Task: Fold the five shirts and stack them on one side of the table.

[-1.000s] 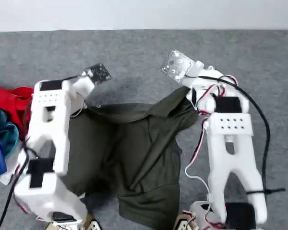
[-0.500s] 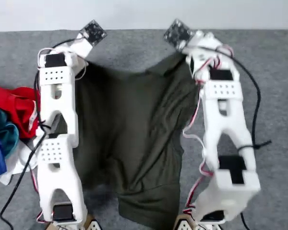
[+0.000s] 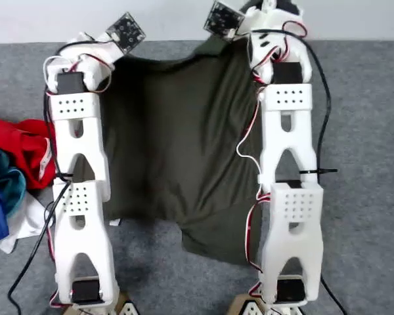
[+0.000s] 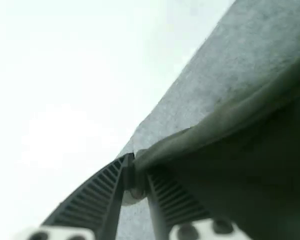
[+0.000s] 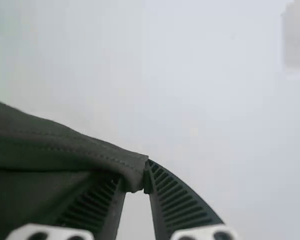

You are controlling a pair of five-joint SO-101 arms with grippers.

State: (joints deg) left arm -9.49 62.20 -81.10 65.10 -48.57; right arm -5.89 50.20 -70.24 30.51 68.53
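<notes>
Two arms reach forward side by side across the grey table point(image 3: 368, 164), the left arm point(image 3: 79, 197) and the right arm point(image 3: 289, 190), with a dark olive shirt point(image 3: 177, 151) spread between them. The shirt's nearest edge lies rumpled on the table between the arm bases, lower on the right arm's side. Just outside the left arm, at the table's edge, sits a loose pile of shirts point(image 3: 13, 177): red on the far side, then teal, blue and white. Farther off, the olive cloth runs flat and taut to the table's far edge. There the left gripper point(image 4: 135, 172) is clamped on one far corner of the shirt, and the right gripper point(image 5: 135, 182) pinches the other corner's stitched hem, both held well above the table.
</notes>
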